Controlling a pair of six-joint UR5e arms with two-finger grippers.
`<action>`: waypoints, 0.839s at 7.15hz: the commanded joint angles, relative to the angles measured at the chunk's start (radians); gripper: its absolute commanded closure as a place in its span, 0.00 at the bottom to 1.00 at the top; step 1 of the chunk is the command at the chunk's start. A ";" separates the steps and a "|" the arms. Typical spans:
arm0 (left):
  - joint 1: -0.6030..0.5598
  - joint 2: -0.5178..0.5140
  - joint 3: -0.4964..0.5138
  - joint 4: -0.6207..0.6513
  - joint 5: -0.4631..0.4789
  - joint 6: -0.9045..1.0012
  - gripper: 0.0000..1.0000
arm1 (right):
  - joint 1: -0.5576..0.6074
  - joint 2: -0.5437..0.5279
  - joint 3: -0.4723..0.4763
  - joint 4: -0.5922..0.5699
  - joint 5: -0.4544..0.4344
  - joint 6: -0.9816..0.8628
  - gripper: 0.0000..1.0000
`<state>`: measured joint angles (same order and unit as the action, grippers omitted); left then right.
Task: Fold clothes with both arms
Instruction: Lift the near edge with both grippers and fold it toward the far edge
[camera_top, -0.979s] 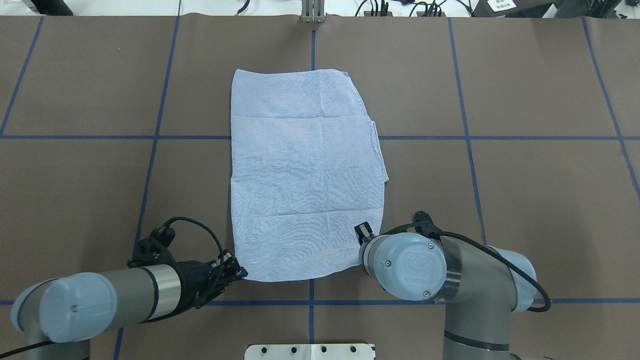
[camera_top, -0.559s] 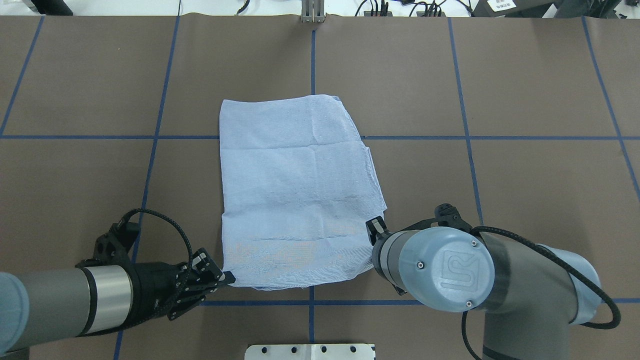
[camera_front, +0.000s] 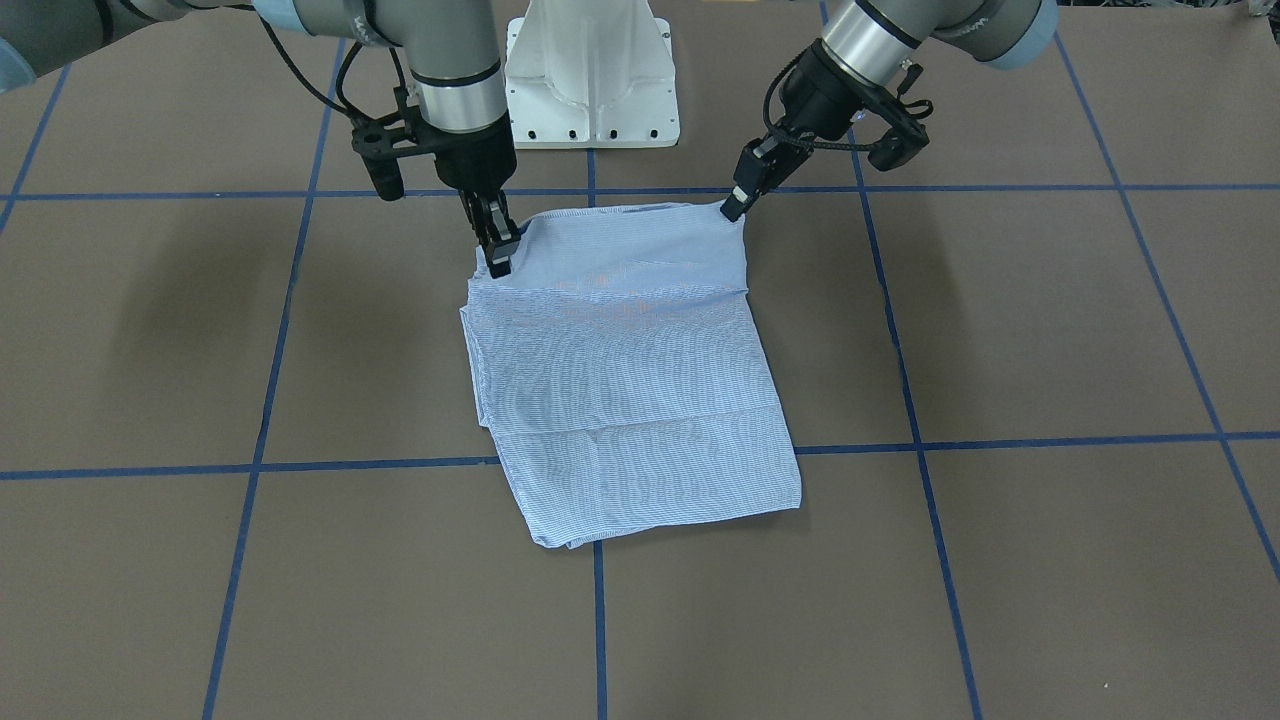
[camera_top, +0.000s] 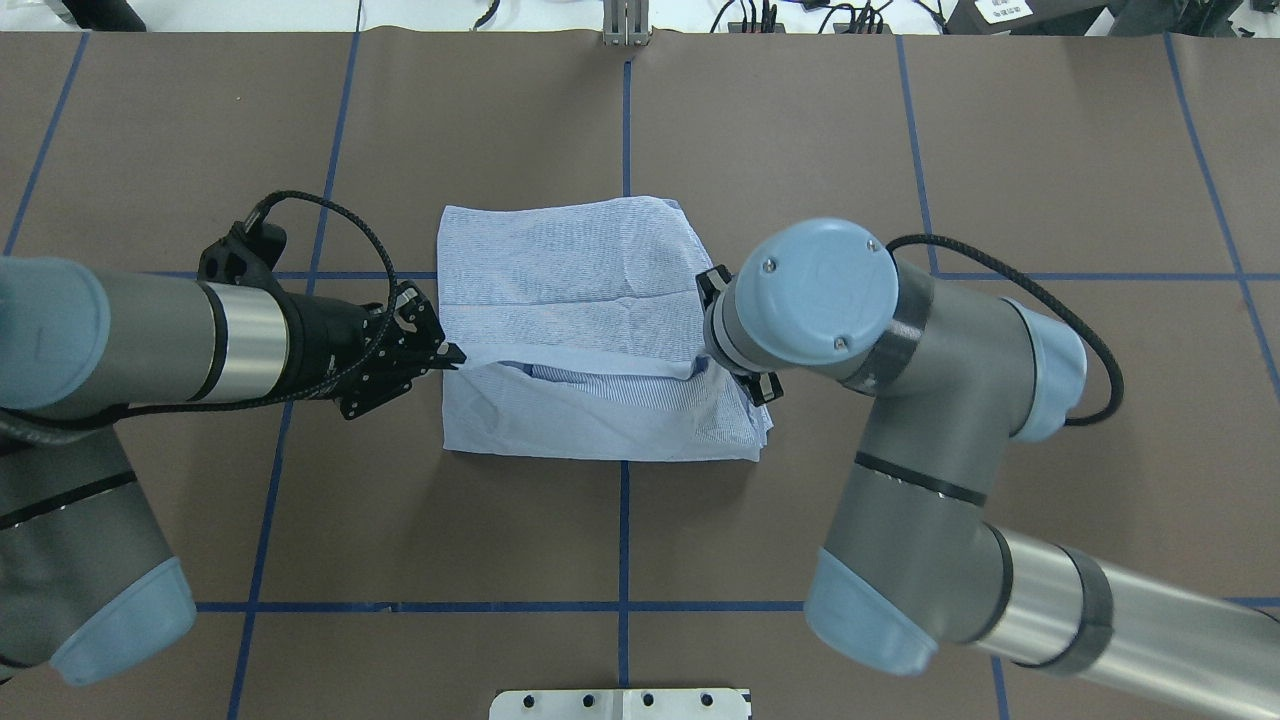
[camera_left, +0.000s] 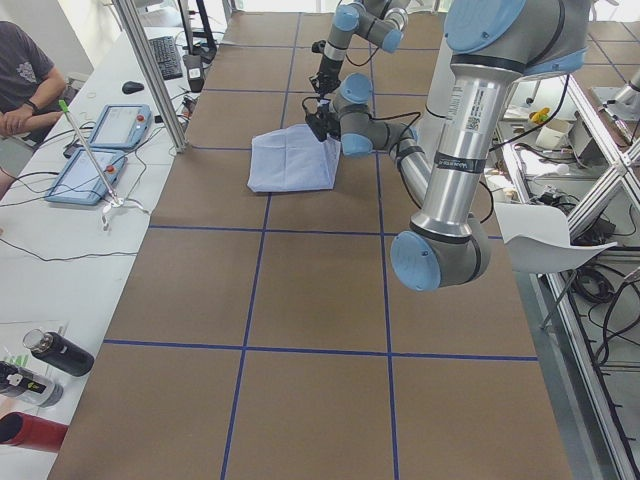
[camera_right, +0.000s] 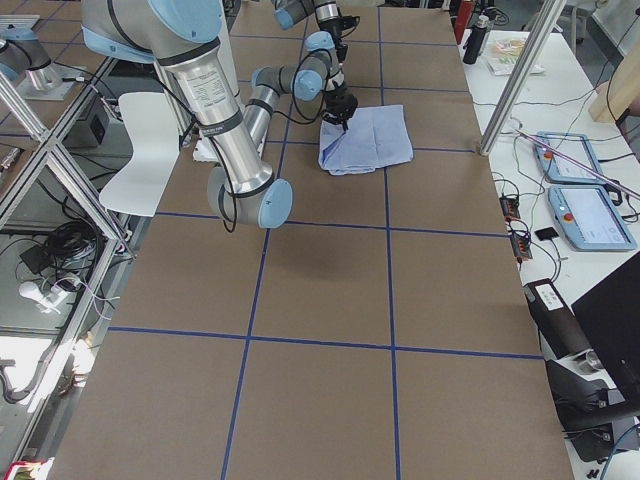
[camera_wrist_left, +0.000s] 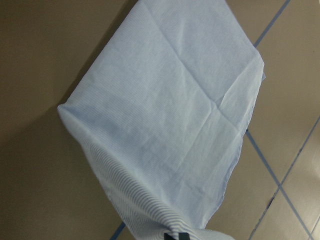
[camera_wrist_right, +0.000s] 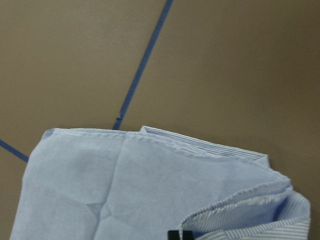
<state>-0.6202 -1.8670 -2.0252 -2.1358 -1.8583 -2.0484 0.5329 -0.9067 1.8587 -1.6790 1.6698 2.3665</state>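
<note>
The clothes are one light blue striped shirt (camera_top: 580, 270), folded to a rectangle at the table's middle, also in the front view (camera_front: 630, 400). Its robot-side edge is raised off the table and doubled back over the lower layers. My left gripper (camera_top: 452, 352) is shut on that edge's left corner, on the front view's right (camera_front: 733, 207). My right gripper (camera_front: 497, 262) is shut on the other corner; in the overhead view its wrist (camera_top: 815, 290) hides it. Each wrist view shows striped cloth (camera_wrist_left: 170, 125) (camera_wrist_right: 125, 190) running up into the fingertips at the bottom edge.
The brown table (camera_top: 1050, 400) carries a grid of blue tape lines (camera_top: 622, 120). The white base pedestal (camera_front: 590, 70) stands at the robot's side. Beyond the far edge a white bench holds tablets (camera_left: 95, 150) and bottles (camera_left: 55, 352); a person (camera_left: 25, 70) sits there.
Both grippers have lifted the shirt's robot-side edge and carried it away from the robot, over the rest of the shirt. The shirt now covers a shorter stretch of table.
</note>
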 joint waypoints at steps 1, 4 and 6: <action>-0.079 -0.079 0.150 -0.004 -0.013 0.083 1.00 | 0.080 0.130 -0.221 0.070 0.036 -0.033 1.00; -0.140 -0.165 0.369 -0.080 -0.010 0.142 1.00 | 0.136 0.268 -0.523 0.194 0.088 -0.119 1.00; -0.145 -0.208 0.568 -0.252 -0.001 0.162 1.00 | 0.151 0.287 -0.631 0.283 0.112 -0.154 1.00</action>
<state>-0.7601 -2.0493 -1.5773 -2.2881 -1.8651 -1.8999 0.6743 -0.6363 1.3058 -1.4546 1.7640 2.2414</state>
